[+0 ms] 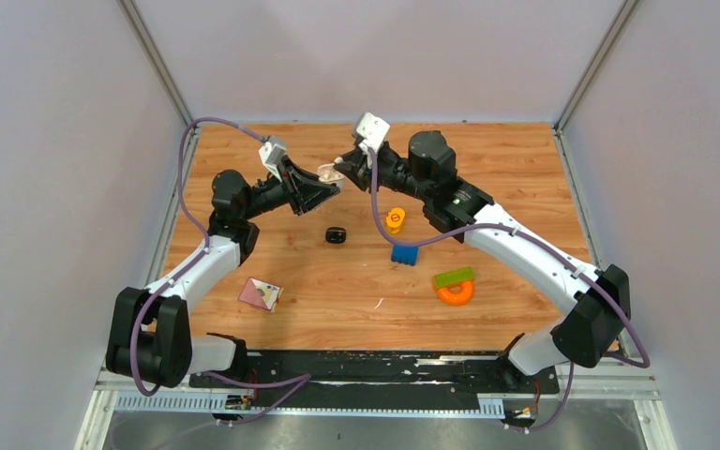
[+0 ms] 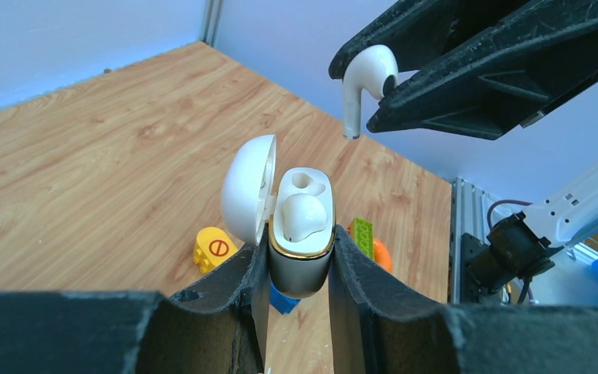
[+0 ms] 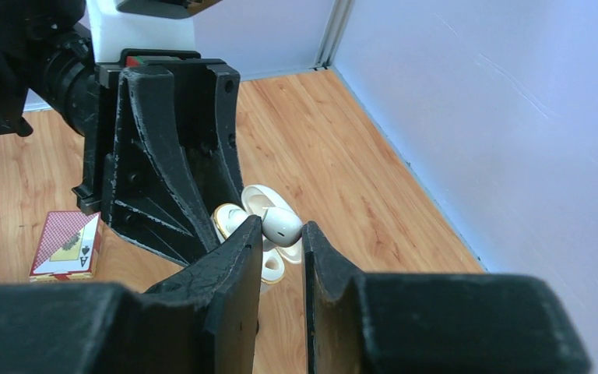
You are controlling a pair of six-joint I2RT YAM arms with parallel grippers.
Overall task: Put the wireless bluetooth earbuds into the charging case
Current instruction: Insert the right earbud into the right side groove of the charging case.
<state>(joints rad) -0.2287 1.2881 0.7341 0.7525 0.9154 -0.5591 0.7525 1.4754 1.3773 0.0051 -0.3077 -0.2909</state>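
The left end effector [image 2: 300, 243] is clamping narrowly on the lower body of the white charging case [image 2: 300, 274], gripping it by 2 opposite sides and holding it raised off the worktop [image 1: 337, 305] with its mouth facing up. Gripping low like this is leaving the gold-rimmed top and both wells exposed. The lid [image 2: 247, 187] is hanging open to one side, out of the way of anything coming down from above. 1 white earbud [image 2: 302, 216] is already sitting in the well closer to the fingers, while the farther well [image 2: 305, 181] is showing empty. The right end effector [image 3: 282, 238] is pinching the other white earbud [image 2: 362, 78] by its rounded head, jaws nearly closed on it, so the stem is pointing down clear of the fingers, the way it needs to be for sliding into a well. That earbud is hanging above the case and apart from it, so I judge the step in hand to be lining up stem and empty well before lowering. Both arms are meeting in mid-air toward the far side of the worktop, well apart from the small black object [image 1: 337, 235], the playing-card box [image 1: 261, 293] and the blue toy block [image 1: 405, 254] lying nearer. The main risk, I think, is the stem catching the rim or the seated earbud.
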